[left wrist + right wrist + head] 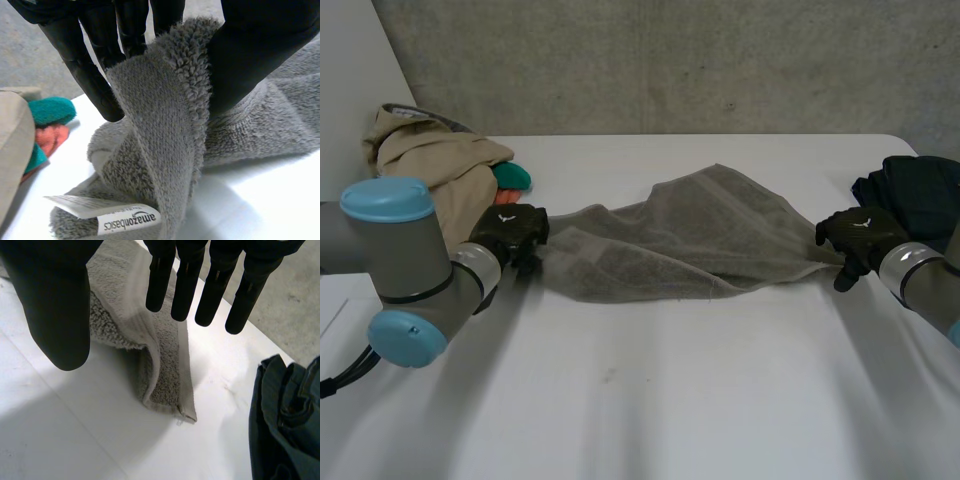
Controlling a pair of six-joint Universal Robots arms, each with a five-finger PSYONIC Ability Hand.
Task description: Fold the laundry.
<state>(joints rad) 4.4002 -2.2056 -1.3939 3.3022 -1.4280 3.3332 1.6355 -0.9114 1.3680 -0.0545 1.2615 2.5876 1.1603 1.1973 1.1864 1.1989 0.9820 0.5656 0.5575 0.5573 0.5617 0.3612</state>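
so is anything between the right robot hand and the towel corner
Nothing visible. The right robot hand is open right over the towel corner; the dark clothes lie beside it on the table, not touching.

Free table (650, 400) before the towel (670, 240)

A rough grey concrete wall (700, 60) is running along behind the white table (650, 410), which is sitting in soft, even light, with a plain white panel (348, 90) standing off at the left.

The beige garment (438, 165) hides most of the teal cloth (512, 177), and the dark garment (920, 195) runs off the edge.
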